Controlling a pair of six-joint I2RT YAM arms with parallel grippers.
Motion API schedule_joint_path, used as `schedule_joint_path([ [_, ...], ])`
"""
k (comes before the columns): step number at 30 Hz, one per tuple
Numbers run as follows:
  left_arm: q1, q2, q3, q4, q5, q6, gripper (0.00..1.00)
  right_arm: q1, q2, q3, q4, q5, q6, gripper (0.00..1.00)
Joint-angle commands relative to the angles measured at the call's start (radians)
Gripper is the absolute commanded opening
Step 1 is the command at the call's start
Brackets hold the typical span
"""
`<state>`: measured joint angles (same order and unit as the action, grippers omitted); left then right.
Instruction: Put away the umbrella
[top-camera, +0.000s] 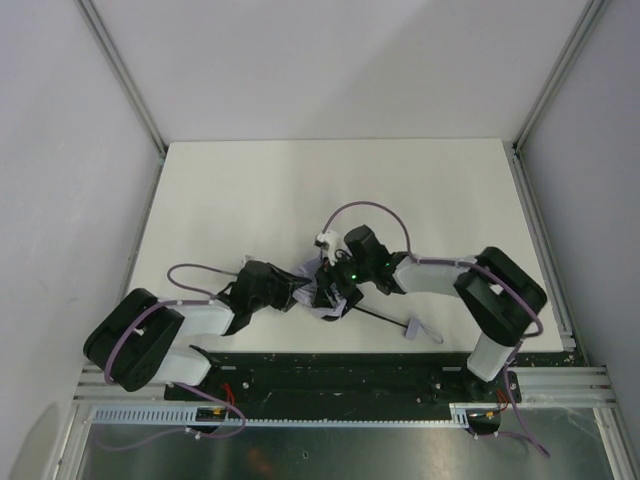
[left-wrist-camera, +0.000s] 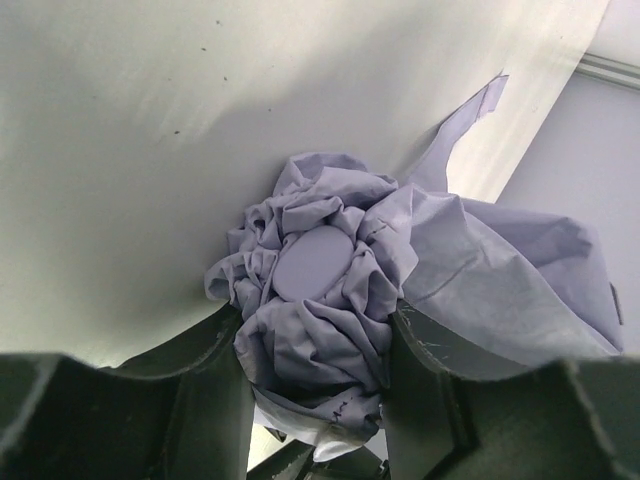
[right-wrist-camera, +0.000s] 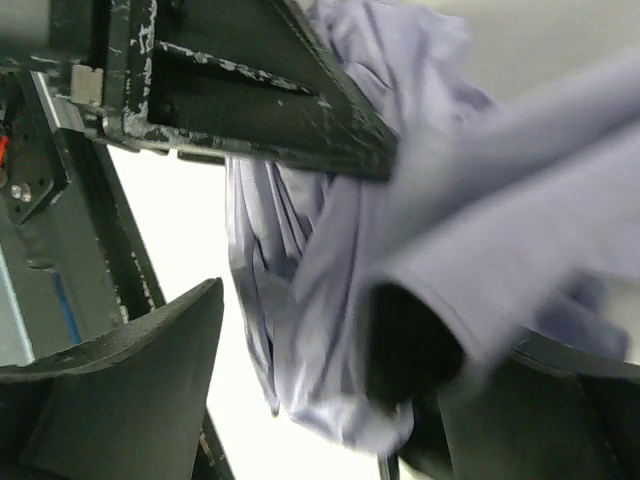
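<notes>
Half done at best, I'd say! The umbrella (top-camera: 325, 297) lies crumpled on the table (top-camera: 250, 200) near its front edge, between the two arms. The left gripper (left-wrist-camera: 315, 345) clamps the bunched canopy (left-wrist-camera: 450, 260), fingers (left-wrist-camera: 205, 350) pressing both sides, round cap (left-wrist-camera: 315, 262) facing the camera. The right gripper (right-wrist-camera: 360, 330) gapes wide around fabric, one finger clear of it, gripping nothing. The shaft (top-camera: 380, 316) juts out toward the handle (top-camera: 412, 328), not pushed in. Folds spill loose, so tidying, shortening and stowing all remain.
</notes>
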<state>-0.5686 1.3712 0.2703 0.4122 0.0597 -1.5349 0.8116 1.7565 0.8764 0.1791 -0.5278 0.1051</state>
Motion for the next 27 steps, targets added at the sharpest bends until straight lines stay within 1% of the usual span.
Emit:
schedule_joint_path([
  [1,0.002,0.013,-0.079,-0.228,-0.135,0.104,0.0,-0.056,-0.184,0.017,-0.23,0.094,0.051,0.84],
  [3,0.004,0.009,-0.082,-0.234,-0.129,0.091,0.0,-0.064,-0.256,0.017,-0.279,0.157,0.014,0.87],
  [6,0.003,0.018,-0.068,-0.258,-0.114,0.073,0.0,-0.053,-0.353,0.017,-0.323,0.234,-0.031,0.89],
  [8,0.003,0.027,-0.044,-0.307,-0.101,0.06,0.0,-0.001,-0.402,0.014,-0.327,0.299,-0.077,0.91],
  [10,0.004,0.042,-0.022,-0.346,-0.083,0.052,0.0,0.088,-0.417,0.012,-0.313,0.392,-0.146,0.92],
  [13,0.004,0.068,-0.014,-0.373,-0.03,0.03,0.0,0.215,-0.376,0.01,-0.273,0.556,-0.234,0.92],
  [17,0.007,0.107,-0.003,-0.389,0.033,0.011,0.0,0.318,-0.278,0.01,-0.204,0.753,-0.31,0.91],
  [22,0.007,0.106,0.006,-0.405,0.058,-0.017,0.0,0.364,-0.138,0.01,-0.082,0.849,-0.36,0.88],
  [27,0.012,0.07,0.007,-0.442,0.06,-0.048,0.0,0.37,-0.01,0.018,0.021,0.894,-0.385,0.85],
])
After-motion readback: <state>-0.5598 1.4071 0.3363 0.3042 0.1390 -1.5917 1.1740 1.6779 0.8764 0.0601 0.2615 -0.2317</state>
